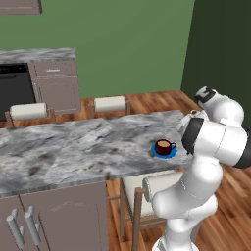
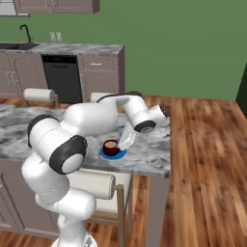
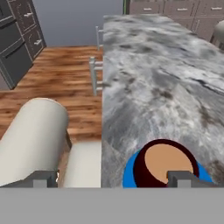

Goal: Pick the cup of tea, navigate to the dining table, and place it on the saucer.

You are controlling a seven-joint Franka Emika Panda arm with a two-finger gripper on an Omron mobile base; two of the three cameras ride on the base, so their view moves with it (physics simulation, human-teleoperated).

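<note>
Nearest our hand camera, the cup of tea (image 3: 165,165) sits low and right of centre in the hand view, its tan liquid facing us, resting on the saucer (image 3: 130,175), whose blue rim shows on both sides of it. In the left base view we see the same pair, cup (image 1: 163,146) on saucer (image 1: 164,152), right of centre in the frame, near the dining table's (image 1: 73,147) right end and close to its near edge.

Our gripper (image 3: 111,178) has its fingertips spread wide at the bottom of the hand view, one over the chair (image 3: 37,135) at lower left, the other just in front of the cup; nothing is held between them. From the right base view the hand (image 2: 129,135) hangs just beside the cup (image 2: 111,146), to its right in the frame.

We judge the placement done or nearly so, so the risk lies in pulling away. The right fingertip looks very close to the cup wall; a sideways withdrawal could clip the cup, slop the tea or drag cup and saucer toward the table edge. A straight retreat along the hand's own axis seems safest to us.
</note>
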